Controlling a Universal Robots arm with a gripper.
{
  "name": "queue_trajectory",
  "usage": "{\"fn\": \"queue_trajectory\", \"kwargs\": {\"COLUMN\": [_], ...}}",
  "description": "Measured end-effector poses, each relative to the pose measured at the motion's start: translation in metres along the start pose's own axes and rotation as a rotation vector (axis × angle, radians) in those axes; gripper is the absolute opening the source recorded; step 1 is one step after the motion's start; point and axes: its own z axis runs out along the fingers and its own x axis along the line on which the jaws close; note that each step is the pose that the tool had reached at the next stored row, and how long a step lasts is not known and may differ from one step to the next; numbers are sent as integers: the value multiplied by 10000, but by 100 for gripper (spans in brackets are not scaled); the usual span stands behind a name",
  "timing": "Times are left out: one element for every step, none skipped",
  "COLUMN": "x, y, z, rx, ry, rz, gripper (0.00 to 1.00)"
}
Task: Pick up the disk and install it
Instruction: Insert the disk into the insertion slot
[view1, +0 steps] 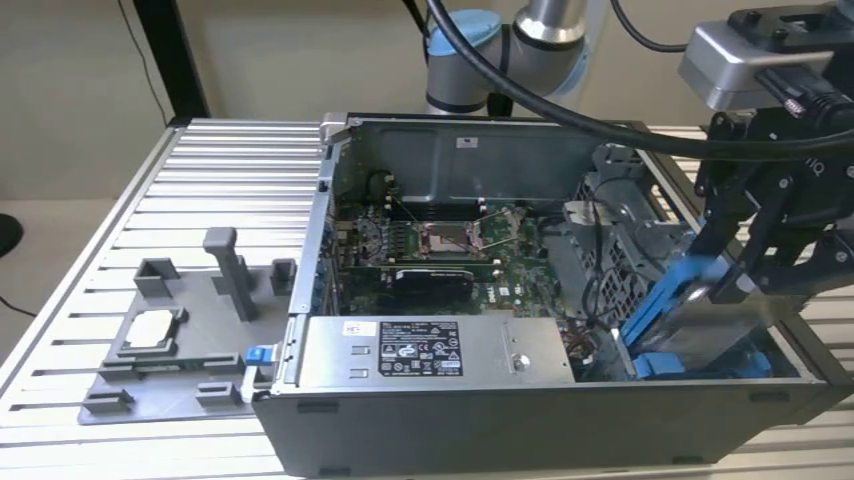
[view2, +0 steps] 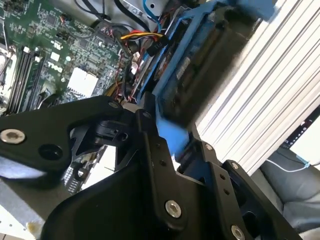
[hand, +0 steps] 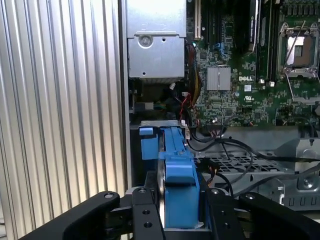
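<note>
Exterior view puts the disk (view1: 671, 300), a flat silver drive framed in a bright blue plastic carrier, at the exterior view's right end of the open grey metal computer case (view1: 534, 420). It is steeply tilted, with its lower end down by the blue bay fittings (view1: 657, 366) in the near corner. My black pincer (view1: 731, 290) is letting go of it; in the first wrist view the disk (hand: 177, 165) stands edge-on between my fingers (hand: 145, 215). The case's end wall runs just beside the carrier on one side, and black, red and yellow cables (hand: 207, 132) lie near on the other. The silver boxy power supply (view1: 407, 350) and the green motherboard (view1: 454, 245) sit well apart. Over the case the way is open. My grey arm (view1: 534, 30) comes from behind the case, and the wrist hangs straight down over that corner, above the ribbed aluminium table (view1: 214, 180).
</note>
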Motion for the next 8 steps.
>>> {"fn": "queue_trajectory", "kwargs": {"x": [0,1,3,4,4,3,1,2], "y": [0,0,0,1,4,3,1,-4], "z": [0,1,1,1,-1,-19,-56,-77], "rx": [0,0,-3,-5,-6,-5,-4,-11], "ry": [-2,-5,-25,-72,-112,-139,-142,-141], "rz": [0,0,1,11,37,90,161,194], "gripper": [100,100,100,100,100,100,100,100]}}
